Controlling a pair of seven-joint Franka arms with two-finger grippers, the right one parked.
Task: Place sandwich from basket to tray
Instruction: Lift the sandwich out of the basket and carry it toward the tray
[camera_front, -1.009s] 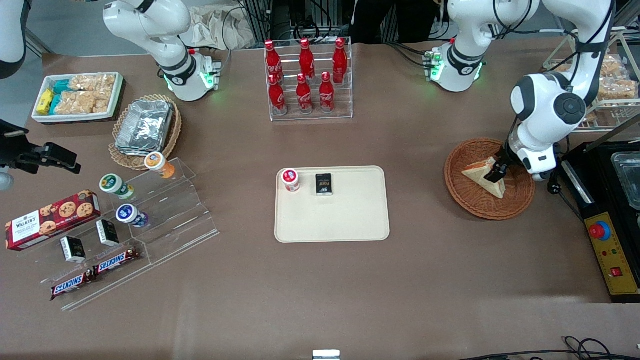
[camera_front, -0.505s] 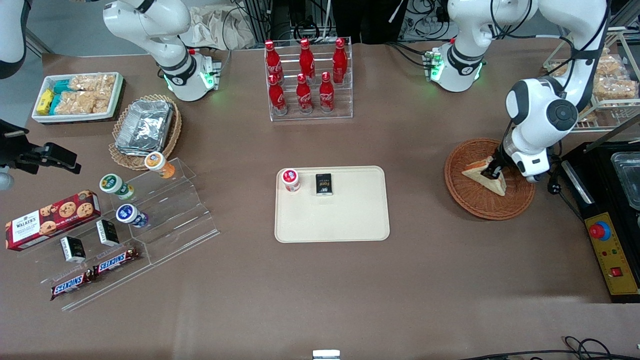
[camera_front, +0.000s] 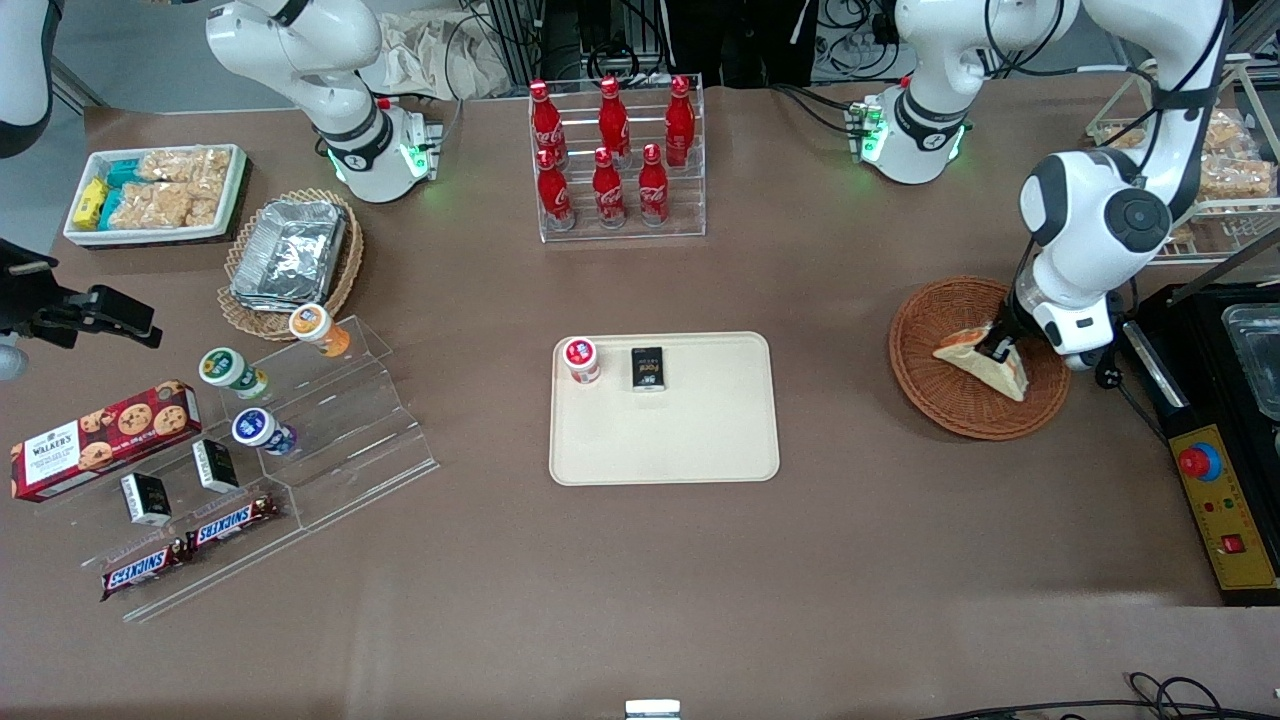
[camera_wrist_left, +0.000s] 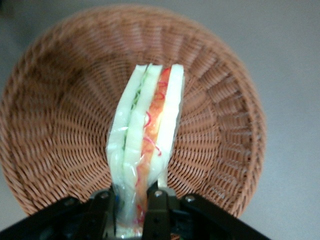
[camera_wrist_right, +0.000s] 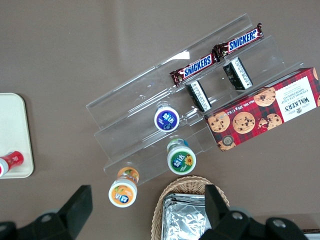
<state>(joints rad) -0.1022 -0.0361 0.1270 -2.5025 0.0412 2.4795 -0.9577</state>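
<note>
Gripper (camera_front: 1000, 350) pinches the sandwich (camera_wrist_left: 146, 145) edge-on w/ narrow fingers, wedge tipped up over the basket (camera_front: 935, 400), prob. to clear the rim en route to the tray (camera_front: 700, 440).

Wrapped sandwich (camera_wrist_left: 147, 145) stands on edge, gripper (camera_wrist_left: 132, 200)-pinched, over basket (camera_front: 925, 385); tray (camera_front: 700, 440) well apart.

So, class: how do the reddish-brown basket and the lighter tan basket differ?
The reddish-brown basket holds a sandwich gripped by the gripper; the tan basket holds a foil container. The first lies toward the working arm's end of the table, the second toward the parked arm's. Both are round woven wicker.
</note>
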